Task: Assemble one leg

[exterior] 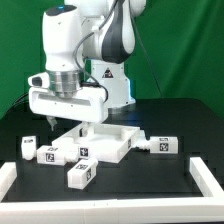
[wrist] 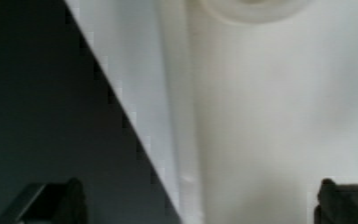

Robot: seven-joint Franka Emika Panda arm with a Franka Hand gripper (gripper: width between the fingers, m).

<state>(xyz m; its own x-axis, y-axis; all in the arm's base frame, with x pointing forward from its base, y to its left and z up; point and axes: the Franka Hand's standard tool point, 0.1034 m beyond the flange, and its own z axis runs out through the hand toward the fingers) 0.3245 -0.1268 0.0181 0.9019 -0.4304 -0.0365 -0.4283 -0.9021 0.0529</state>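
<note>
Hanging low over white panel [exterior: 108, 140] mid-table, gripper [wrist: 201, 204] fingers [wrist: 51, 204] spread wide, gripping nothing. Leg [exterior: 82, 173] loose near table [exterior: 160, 185] front edge.

White rounded arm [exterior: 70, 40], black joint sections, triangular sticker [exterior: 100, 70], white hand [wrist: 201, 205], black fingers [wrist: 51, 203].

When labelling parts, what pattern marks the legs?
Black-and-white square tags; the leg shows best in exterior view.

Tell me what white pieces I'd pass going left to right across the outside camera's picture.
In order: leftmost leg → second leg → big white panel → right-hand leg. The front leg lies within the panel's span, so I skip it.
</note>
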